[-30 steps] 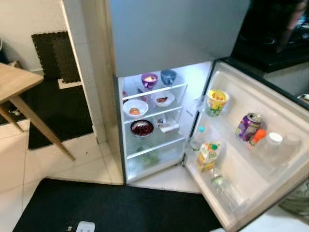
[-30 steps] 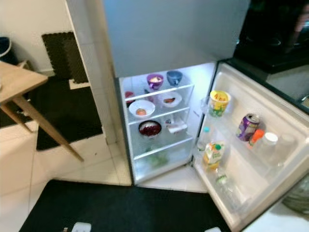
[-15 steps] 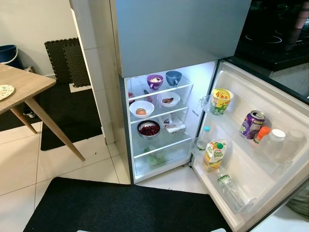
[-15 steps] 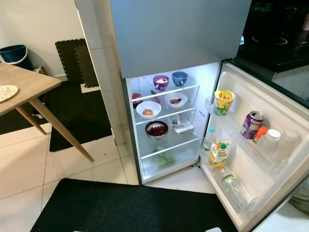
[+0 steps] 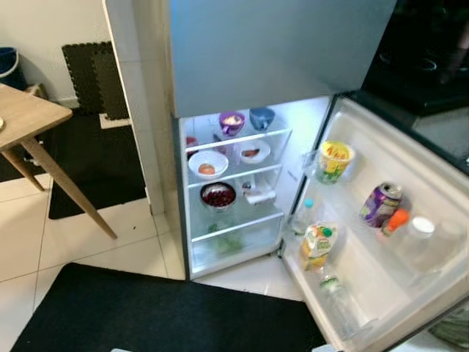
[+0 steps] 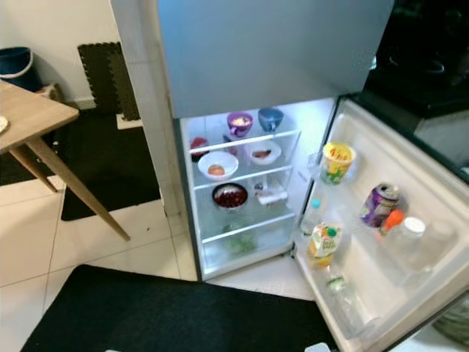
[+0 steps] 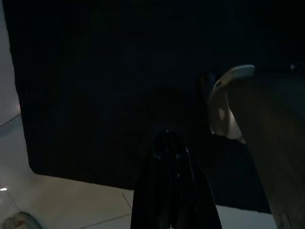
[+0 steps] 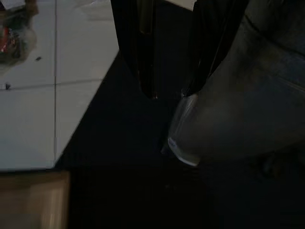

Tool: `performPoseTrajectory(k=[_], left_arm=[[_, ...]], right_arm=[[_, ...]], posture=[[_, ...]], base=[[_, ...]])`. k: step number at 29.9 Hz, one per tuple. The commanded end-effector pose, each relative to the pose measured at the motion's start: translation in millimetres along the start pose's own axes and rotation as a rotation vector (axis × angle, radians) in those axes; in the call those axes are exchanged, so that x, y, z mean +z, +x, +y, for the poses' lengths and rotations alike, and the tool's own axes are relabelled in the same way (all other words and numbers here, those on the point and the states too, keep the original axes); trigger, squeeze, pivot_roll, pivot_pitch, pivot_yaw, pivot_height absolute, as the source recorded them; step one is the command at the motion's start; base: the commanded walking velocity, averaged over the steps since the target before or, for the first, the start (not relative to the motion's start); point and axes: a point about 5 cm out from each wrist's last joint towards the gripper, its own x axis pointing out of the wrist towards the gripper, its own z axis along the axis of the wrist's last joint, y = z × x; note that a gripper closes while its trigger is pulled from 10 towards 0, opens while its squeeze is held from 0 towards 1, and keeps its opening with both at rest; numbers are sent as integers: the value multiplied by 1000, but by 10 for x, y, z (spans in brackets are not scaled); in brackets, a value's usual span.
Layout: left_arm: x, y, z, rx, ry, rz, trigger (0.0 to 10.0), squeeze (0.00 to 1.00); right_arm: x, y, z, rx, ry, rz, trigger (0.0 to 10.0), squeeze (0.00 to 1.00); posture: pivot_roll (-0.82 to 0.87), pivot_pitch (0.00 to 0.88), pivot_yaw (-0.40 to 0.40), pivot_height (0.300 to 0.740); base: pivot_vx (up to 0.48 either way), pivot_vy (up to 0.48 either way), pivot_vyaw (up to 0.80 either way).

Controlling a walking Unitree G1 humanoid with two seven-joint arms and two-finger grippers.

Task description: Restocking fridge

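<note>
The fridge (image 5: pixel 183 220) stands open ahead, its lower compartment lit. On its shelves sit a purple bowl (image 5: pixel 231 122), a blue bowl (image 5: pixel 260 117), a white bowl (image 5: pixel 207 164), a small plate (image 5: pixel 251 152) and a dark bowl of red food (image 5: pixel 218 196). The open door (image 5: pixel 388 293) on the right carries a yellow tub (image 5: pixel 333 160), a purple can (image 5: pixel 379 205), a juice carton (image 5: pixel 316 244) and clear bottles. My left gripper (image 7: pixel 167 140) hangs shut over the black mat. My right gripper (image 8: pixel 169 93) hangs open with nothing between its fingers.
A black mat (image 5: pixel 161 315) lies on the white tiles before the fridge. A wooden table (image 5: pixel 29 117) with slanted legs stands at the left, a blue bucket (image 5: pixel 6 62) behind it. A dark counter (image 5: pixel 432 66) sits behind the open door.
The whole picture has shifted and blurred slightly, so the camera has moved. Nothing in the fridge or on its door has changed place.
</note>
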Motion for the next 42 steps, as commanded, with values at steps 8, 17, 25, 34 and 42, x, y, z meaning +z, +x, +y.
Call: performPoseTrajectory(k=[8, 17, 25, 34, 42], left_arm=[[-35, -1, -69, -27, -3, 11, 10000, 0], [-27, 0, -76, -36, 1, 6, 10000, 0], [-34, -2, -77, -39, 3, 8, 10000, 0], [-24, 0, -76, -41, 2, 4, 10000, 0], [-23, 0, -86, -45, -3, 5, 10000, 0]], right_arm=[[-39, 5, 43, 5, -1, 23, 10000, 0], [-204, -66, -199, -154, 62, 107, 10000, 0], [-117, -199, -681, -434, 358, 10, 10000, 0], [196, -452, -1301, -671, 699, -226, 10000, 0], [893, -681, -1674, -559, 929, -649, 10000, 0]], posture=[[-50, 0, 7, 740], [-50, 0, 8, 740], [-50, 3, 10, 740], [-52, 3, 9, 740], [-53, 4, 6, 740]], base=[[0, -414, 0], [0, 0, 0], [0, 0, 0], [0, 0, 0], [0, 0, 0]])
